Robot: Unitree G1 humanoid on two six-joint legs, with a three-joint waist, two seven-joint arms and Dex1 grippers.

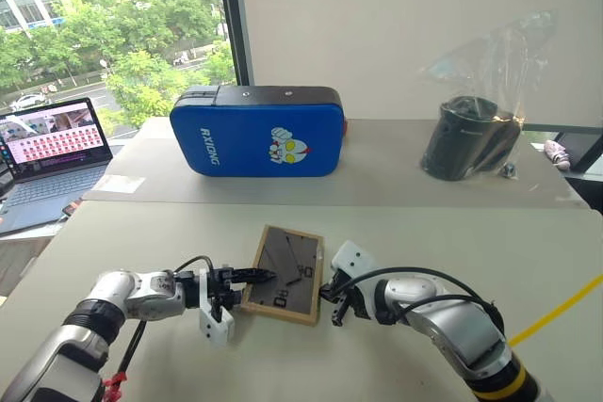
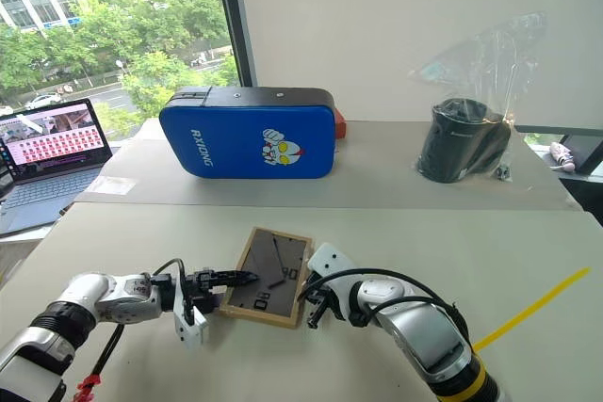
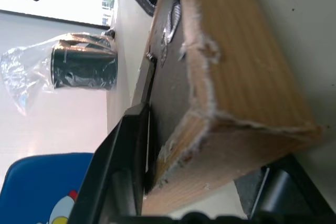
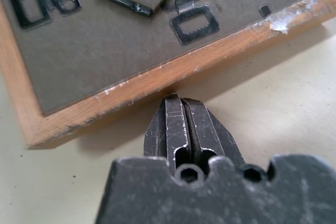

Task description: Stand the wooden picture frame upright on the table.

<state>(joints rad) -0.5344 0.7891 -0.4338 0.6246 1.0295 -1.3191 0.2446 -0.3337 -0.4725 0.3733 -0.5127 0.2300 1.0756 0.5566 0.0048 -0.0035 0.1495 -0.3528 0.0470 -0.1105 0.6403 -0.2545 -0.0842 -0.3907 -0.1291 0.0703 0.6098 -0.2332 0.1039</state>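
wooden picture frame (image 1: 285, 274) lies flat on the near table (image 1: 396, 233), back panel up, dark grey board with metal hangers and the fold-out stand showing. its long axis runs away from the robot, leaning slightly to the right at the far end; short edges near and far.

left gripper (image 1: 252, 277) comes in level from the left, one black finger over the back panel, the other under the frame's left edge; in the left wrist view the frame's corner sits between the two fingers, so it is closing on the frame's left side. right gripper (image 4: 181, 109) closed, fingers pressed together, tip just at the frame's right edge, holding nothing.

around: big blue pad (image 1: 256, 131) standing on the far table, well behind the frame. black cylinder in a clear plastic bag (image 1: 468, 136) far right. open laptop (image 1: 52, 152) far left. yellow strip (image 1: 556, 311) on the right.
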